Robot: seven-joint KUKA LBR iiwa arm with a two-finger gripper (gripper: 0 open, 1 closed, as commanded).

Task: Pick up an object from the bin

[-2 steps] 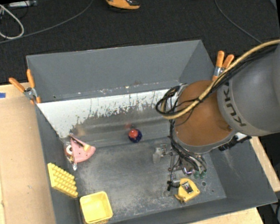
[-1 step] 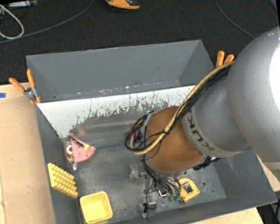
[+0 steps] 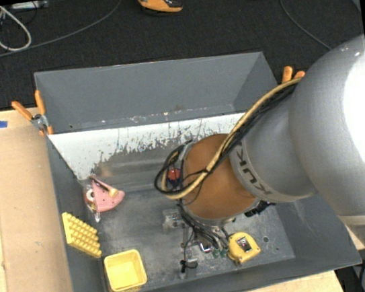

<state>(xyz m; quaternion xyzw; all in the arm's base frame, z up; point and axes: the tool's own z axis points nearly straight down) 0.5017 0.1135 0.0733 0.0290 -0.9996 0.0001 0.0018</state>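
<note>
At the left of the grey bin (image 3: 153,88) lie a yellow bumpy block (image 3: 82,235), a pink toy (image 3: 104,197) and a yellow square tub (image 3: 125,271). The gripper (image 3: 196,247) is down at the lower middle; squeezing or loose, I cannot tell. Just right of it lies a yellow tape measure (image 3: 244,247).

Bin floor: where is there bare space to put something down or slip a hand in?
Bare floor lies mid-bin, between the pink piece and the gripper, and along the back wall. Crowded: the view's left side, with pink piece, yellow studded block and yellow square tray; and front right, where the arm hangs over a yellow-and-black item.
</note>
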